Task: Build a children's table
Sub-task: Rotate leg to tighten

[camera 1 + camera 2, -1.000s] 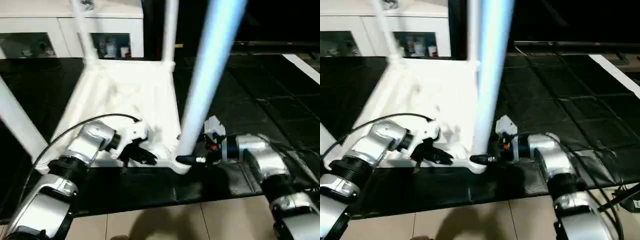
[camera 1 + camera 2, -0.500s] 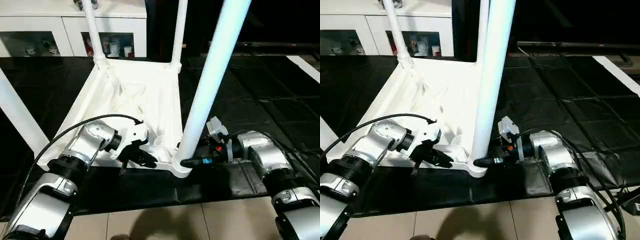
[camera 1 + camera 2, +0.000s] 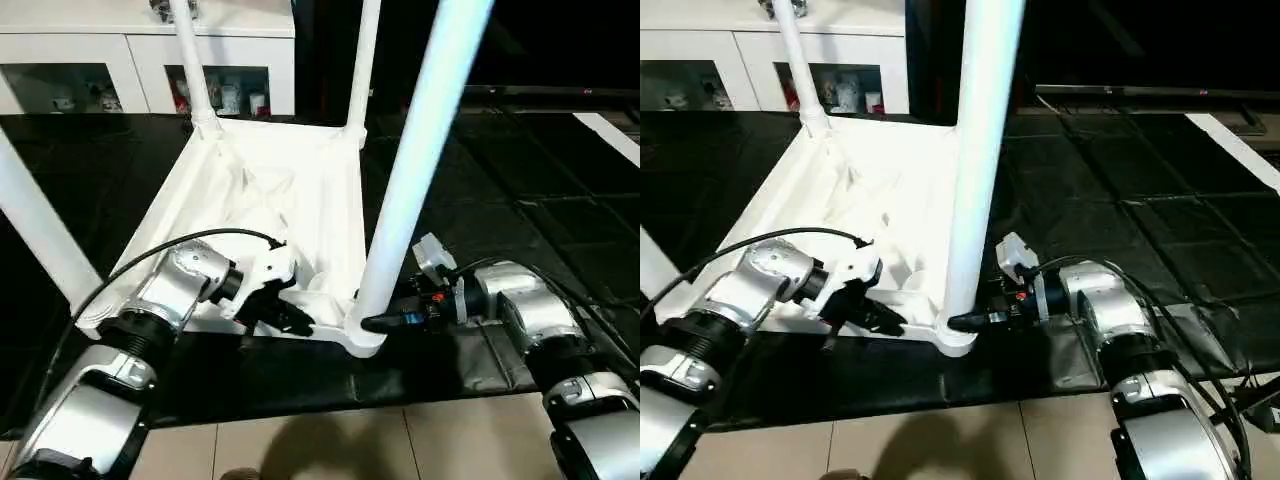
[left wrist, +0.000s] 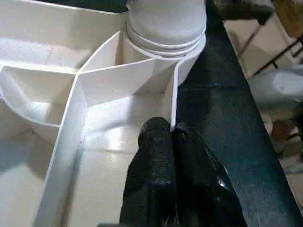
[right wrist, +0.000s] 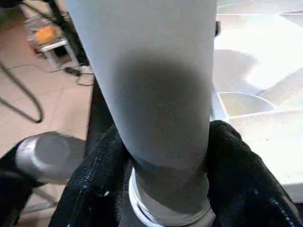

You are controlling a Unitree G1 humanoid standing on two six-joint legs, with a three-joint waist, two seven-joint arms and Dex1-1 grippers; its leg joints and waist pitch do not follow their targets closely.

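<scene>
The children's table lies upside down on a black mat, its ribbed top (image 3: pixel 270 190) facing up and all its legs standing in the corner sockets. The near right leg (image 3: pixel 415 170) rises steeply towards me. My right gripper (image 3: pixel 372 322) reaches in from the right at that leg's base, and its fingers (image 5: pixel 102 165) press the leg (image 5: pixel 161 94) from both sides, just above the socket collar. My left gripper (image 3: pixel 300 320) sits at the near edge beside that corner. In the left wrist view it (image 4: pixel 171 128) is shut on the thin rim wall (image 4: pixel 174 94) of the top.
A white cabinet (image 3: pixel 120 50) with glass doors stands behind the table. The black mat (image 3: pixel 520 180) spreads out to the right, with a white strip (image 3: pixel 610 130) at its far right. Beige floor tiles (image 3: pixel 350 440) run along the near edge. The near left leg (image 3: pixel 35 230) leans out to the left.
My right gripper's fingers have closed in around the base of the near right leg. The left gripper has kept its hold on the rim. The view has shifted slightly.
</scene>
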